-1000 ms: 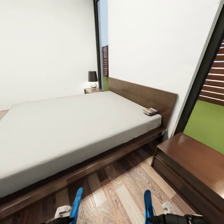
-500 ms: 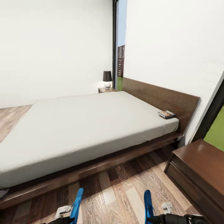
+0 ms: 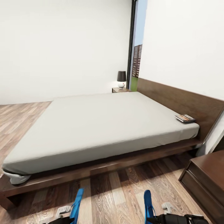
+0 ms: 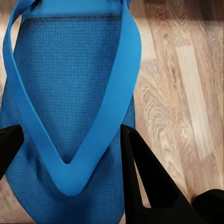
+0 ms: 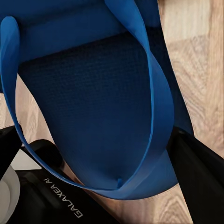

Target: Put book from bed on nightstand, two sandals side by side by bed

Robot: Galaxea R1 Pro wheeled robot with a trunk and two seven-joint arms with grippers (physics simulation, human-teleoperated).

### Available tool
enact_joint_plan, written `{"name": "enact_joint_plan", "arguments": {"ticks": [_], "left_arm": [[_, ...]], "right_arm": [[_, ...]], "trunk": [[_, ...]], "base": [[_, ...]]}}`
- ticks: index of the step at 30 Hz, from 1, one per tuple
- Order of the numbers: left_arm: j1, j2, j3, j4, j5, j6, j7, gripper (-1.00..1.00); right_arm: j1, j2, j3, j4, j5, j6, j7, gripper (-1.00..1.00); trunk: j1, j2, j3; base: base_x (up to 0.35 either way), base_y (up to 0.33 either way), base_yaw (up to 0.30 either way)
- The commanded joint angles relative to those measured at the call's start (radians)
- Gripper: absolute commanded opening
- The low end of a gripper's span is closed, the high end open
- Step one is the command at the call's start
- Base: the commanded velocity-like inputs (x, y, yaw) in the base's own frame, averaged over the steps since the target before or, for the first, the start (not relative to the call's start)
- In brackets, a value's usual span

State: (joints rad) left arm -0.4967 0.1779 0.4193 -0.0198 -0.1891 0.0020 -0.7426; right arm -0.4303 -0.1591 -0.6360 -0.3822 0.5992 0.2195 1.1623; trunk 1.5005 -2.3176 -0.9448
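Wood-plank floor (image 3: 124,193) fronts the bed (image 3: 102,124) between white walls (image 3: 62,46).

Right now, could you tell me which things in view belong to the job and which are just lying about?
Part of the job:
- book, on the bed near the headboard
- sandal in the left gripper
- sandal in the right gripper
- near nightstand
- far nightstand

Just there:
- lamp on the far nightstand
- window
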Motion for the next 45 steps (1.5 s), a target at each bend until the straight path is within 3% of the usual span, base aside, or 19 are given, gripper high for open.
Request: {"name": "enact_joint_plan", "arguments": {"ticks": [1, 32, 45], "left_arm": [[-0.001, 0.0, 0.01, 0.0, -0.012, -0.002, -0.003, -1.0], [0.0, -0.001, 0.01, 0.0, -0.012, -0.002, -0.003, -1.0], [0.0, -0.001, 0.01, 0.0, -0.012, -0.002, -0.003, -1.0]], "right_arm": [[-0.001, 0.0, -0.008, -0.001, 0.005, 0.011, 0.007, -1.0], [-0.001, 0.001, -0.008, 0.0, 0.005, 0.011, 0.008, -1.0], [-0.001, 0.0, -0.008, 0.004, 0.005, 0.011, 0.01, -1.0]], "trunk": [[0.0, 0.0, -0.001], [0.0, 0.0, -0.001], [0.0, 0.0, -0.001]], "base": [[0.0, 0.0, 0.292], [0.0, 0.0, 0.291], [0.0, 0.0, 0.035]]}}
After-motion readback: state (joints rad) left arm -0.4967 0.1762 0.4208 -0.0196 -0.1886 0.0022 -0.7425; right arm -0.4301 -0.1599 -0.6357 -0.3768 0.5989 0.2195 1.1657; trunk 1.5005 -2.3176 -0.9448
